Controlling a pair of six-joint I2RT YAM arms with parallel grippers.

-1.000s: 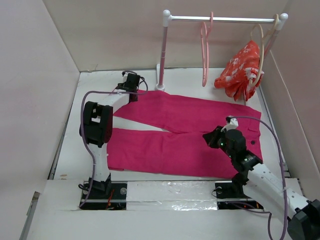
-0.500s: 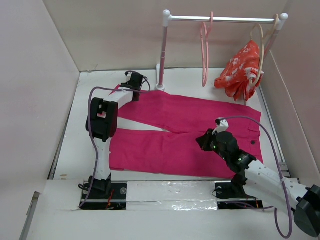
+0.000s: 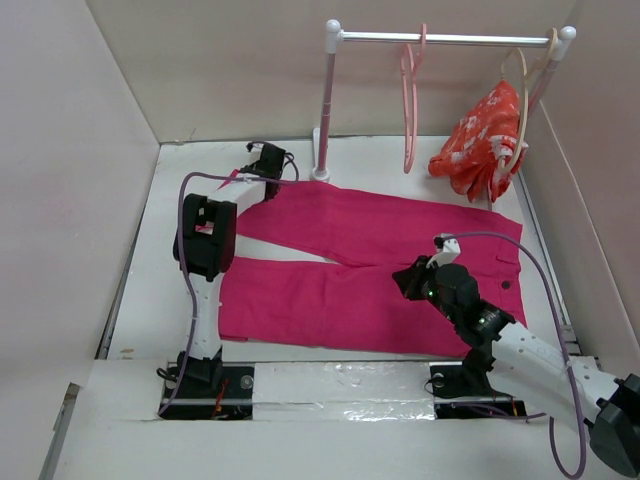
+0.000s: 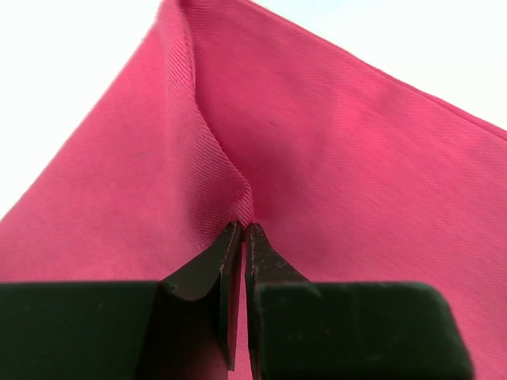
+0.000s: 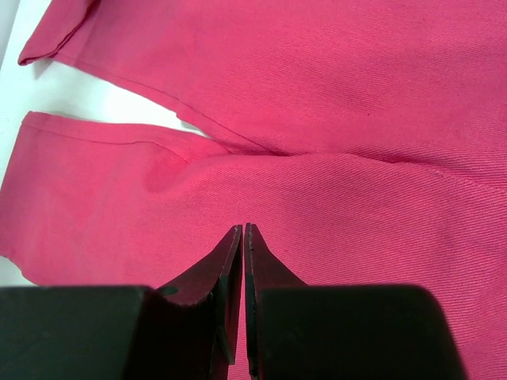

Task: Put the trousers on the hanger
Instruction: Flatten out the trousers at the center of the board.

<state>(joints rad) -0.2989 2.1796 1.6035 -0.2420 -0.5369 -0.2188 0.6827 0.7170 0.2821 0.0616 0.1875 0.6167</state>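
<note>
The magenta-pink trousers (image 3: 350,260) lie flat on the table, legs pointing left and waist at the right. My left gripper (image 3: 266,172) is at the far-left end of the upper leg. In the left wrist view it (image 4: 242,227) is shut on a raised ridge of the cloth (image 4: 341,158). My right gripper (image 3: 413,278) hangs over the crotch area. In the right wrist view its jaws (image 5: 242,228) are shut, with smooth, unpinched cloth (image 5: 333,95) below them. The salmon-pink hanger (image 3: 410,100) hangs empty on the rail.
A white rail (image 3: 450,39) on a pink post (image 3: 325,110) spans the back right. A pale beige hanger (image 3: 522,100) on it carries a red-orange floral garment (image 3: 485,140). Cardboard walls enclose the white table (image 3: 150,260) on three sides.
The left gripper shifted slightly right at the leg end and closed on a fold of cloth. The right gripper moved a little left over the trousers.
</note>
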